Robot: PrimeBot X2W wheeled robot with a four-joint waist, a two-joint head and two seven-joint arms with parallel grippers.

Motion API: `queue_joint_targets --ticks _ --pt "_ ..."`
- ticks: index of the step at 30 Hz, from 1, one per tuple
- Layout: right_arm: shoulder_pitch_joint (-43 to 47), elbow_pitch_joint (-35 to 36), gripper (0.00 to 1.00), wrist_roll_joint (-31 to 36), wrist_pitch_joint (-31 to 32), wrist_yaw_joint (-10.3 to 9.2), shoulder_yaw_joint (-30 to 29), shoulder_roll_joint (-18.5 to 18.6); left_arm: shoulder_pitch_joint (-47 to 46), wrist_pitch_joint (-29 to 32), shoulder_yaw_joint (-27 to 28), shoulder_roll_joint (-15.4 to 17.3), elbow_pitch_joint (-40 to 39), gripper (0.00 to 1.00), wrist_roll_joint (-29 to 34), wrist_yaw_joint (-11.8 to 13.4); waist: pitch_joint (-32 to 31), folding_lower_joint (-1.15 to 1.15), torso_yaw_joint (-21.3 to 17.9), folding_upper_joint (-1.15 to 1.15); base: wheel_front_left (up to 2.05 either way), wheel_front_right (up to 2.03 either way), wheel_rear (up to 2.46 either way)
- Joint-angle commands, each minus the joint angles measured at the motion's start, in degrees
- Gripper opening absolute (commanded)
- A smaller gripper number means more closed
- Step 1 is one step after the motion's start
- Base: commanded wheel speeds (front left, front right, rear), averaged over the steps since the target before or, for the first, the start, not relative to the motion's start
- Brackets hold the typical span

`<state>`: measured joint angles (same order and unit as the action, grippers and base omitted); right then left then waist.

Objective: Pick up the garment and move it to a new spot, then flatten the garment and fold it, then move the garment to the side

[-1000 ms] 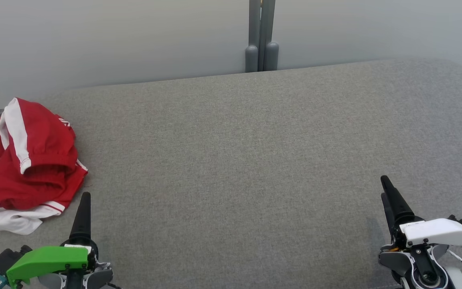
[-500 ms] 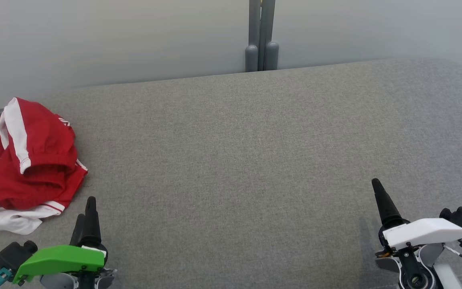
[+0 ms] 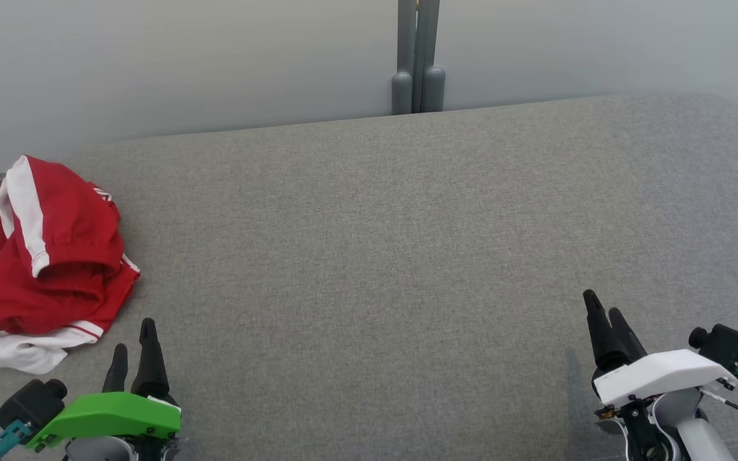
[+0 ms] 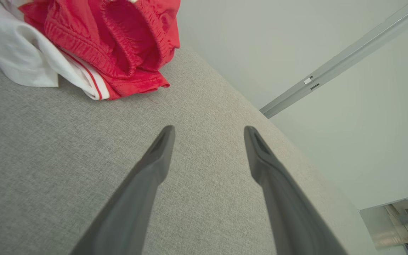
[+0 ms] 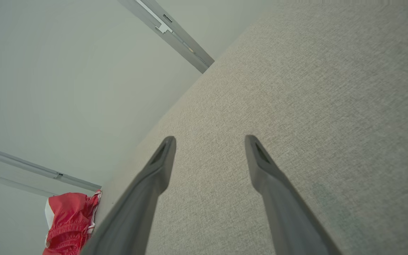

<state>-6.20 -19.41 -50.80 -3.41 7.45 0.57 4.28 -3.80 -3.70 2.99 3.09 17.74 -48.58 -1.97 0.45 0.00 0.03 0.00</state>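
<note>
The garment (image 3: 39,256) is a crumpled red piece with white stripes and a white edge, lying at the left end of the grey upholstered surface (image 3: 375,243). It also shows at the top left of the left wrist view (image 4: 108,46) and small at the lower left of the right wrist view (image 5: 71,221). My left gripper (image 3: 132,336) hovers just below and right of the garment, open, with nothing between its fingers (image 4: 158,156). My right gripper (image 3: 601,305) is far off at the lower right, open and empty over bare fabric.
A pale wall runs behind the surface, with a grey vertical post (image 3: 418,57) at its middle. The surface's far edge curves down at the right corner (image 3: 728,109). Bare grey fabric stretches between the two grippers.
Both grippers have turned so both fingers show. The right one also shifted slightly left. The garment has not moved.
</note>
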Motion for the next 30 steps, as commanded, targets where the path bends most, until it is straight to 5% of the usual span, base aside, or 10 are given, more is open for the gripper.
queue_joint_targets --ticks 1,30 --pt "-1.4 0.38 1.0 2.42 -0.74 0.03 0.24 0.51 0.25 -0.74 -0.13 0.65 -0.45 1.0 2.61 0.39 -0.02 0.0 -0.03 0.0 0.0 0.0 0.0" --pt "-1.74 -2.68 1.0 21.2 -5.55 0.04 3.72 1.2 1.14 -5.4 -2.38 1.15 2.1 1.0 22.46 2.79 0.16 0.0 -0.16 0.0 0.0 0.0 0.0"
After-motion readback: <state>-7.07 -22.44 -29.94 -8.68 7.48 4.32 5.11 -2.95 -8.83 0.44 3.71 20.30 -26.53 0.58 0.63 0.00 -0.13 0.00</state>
